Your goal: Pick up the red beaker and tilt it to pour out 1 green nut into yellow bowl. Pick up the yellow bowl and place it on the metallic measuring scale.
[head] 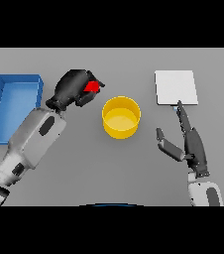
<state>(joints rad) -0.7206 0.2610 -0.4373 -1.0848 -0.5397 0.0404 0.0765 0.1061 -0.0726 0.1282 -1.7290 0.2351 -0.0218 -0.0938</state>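
L hand (76, 88) curled round red beaker (91, 87), beside yellow bowl (121, 117)

Bowl (121, 117) centre, tray (13, 106) far left, scale (176, 87) right behind

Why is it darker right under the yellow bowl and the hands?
In the head view, light from above throws soft shadows: a faint one hugs the yellow bowl, another lies beneath the left hand clutching the red beaker; the open right hand barely shades the table. No glare anywhere.
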